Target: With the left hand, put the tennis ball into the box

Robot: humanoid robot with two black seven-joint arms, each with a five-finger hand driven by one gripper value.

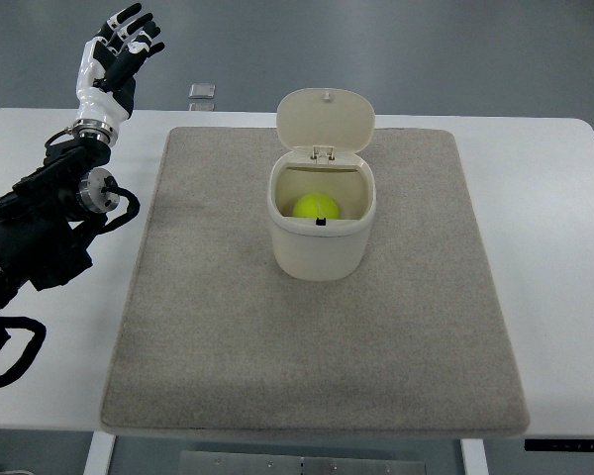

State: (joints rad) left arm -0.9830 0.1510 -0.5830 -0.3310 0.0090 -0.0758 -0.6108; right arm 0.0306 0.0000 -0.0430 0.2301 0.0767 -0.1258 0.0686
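A yellow-green tennis ball (pixel 316 206) lies inside a cream box (pixel 322 242) whose hinged lid (pixel 326 121) stands open at the back. The box sits on a grey mat (pixel 238 327) in the middle of the white table. My left hand (pixel 120 49) is raised at the far left, well away from the box, past the table's back edge. Its fingers are spread and hold nothing. Its black arm (pixel 49 218) runs along the left side of the table. The right arm does not show.
A small clear square object (pixel 202 92) lies on the floor just beyond the table's back edge. The white table (pixel 554 247) shows bare strips on both sides of the mat.
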